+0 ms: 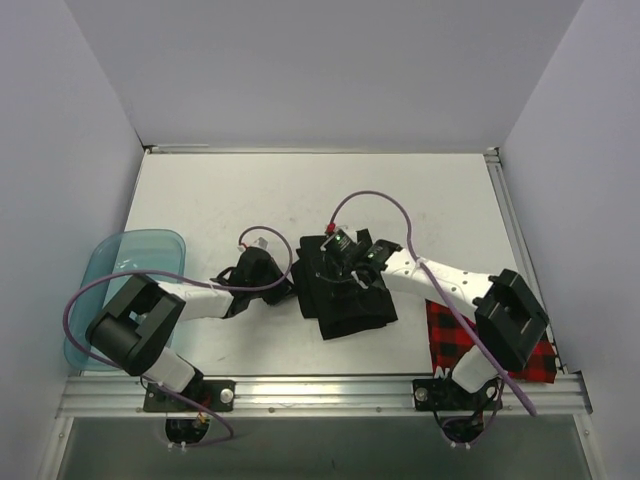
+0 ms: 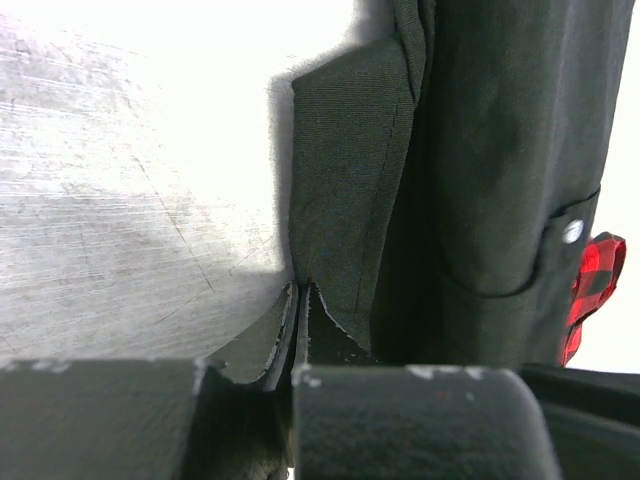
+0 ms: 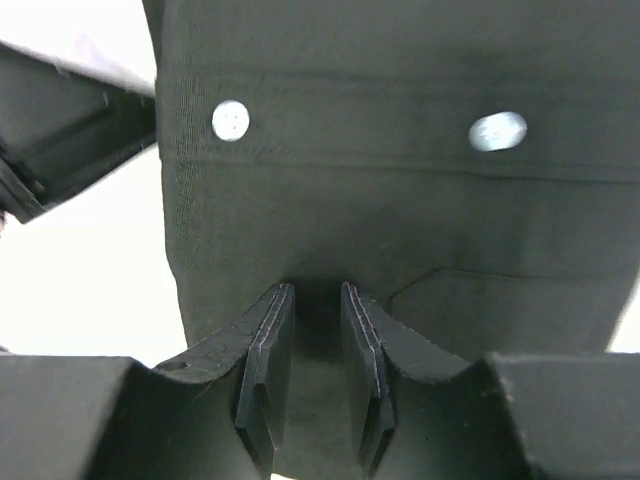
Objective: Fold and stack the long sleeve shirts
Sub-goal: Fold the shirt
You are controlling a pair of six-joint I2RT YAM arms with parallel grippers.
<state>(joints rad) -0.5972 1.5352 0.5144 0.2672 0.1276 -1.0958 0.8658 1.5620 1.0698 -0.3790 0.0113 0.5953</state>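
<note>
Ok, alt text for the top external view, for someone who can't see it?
Both arms reach inward across a white table, the left gripper and right gripper on a bunched black shirt at its middle. A red-and-black check shirt lies at the near right corner, partly under the right arm; a teal plastic tub sits at the left edge.

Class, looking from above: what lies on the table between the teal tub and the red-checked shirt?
The black shirt, with the left claw and right claw at it; the top view shows this.
</note>
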